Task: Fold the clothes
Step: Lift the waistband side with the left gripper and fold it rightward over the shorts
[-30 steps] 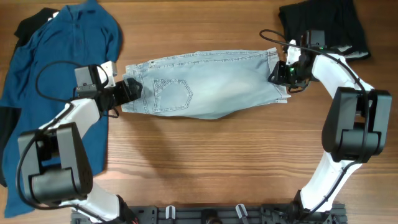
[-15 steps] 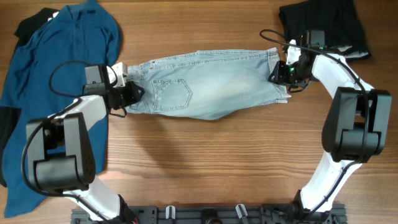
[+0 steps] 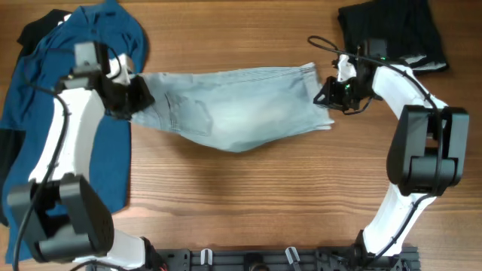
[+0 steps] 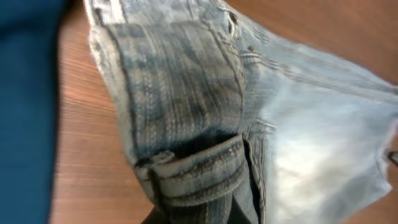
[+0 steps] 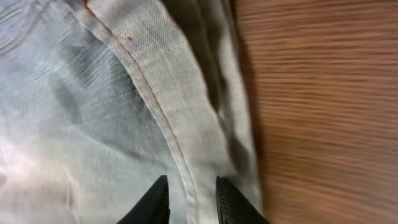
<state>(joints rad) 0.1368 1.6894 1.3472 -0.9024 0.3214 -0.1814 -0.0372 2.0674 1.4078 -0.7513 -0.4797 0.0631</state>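
left gripper pinching shorts at left end, right gripper closing on right hem, cloth between.

Me: two arms, white links, black joints
Left arm and right arm white-shelled; bulky black motor housings at my elbows; thin black cable looping by right wrist; small green light there; fingertips black

Overhead view looks straight down on whole table, wrist views close on opposite shorts ends, shared overhead.
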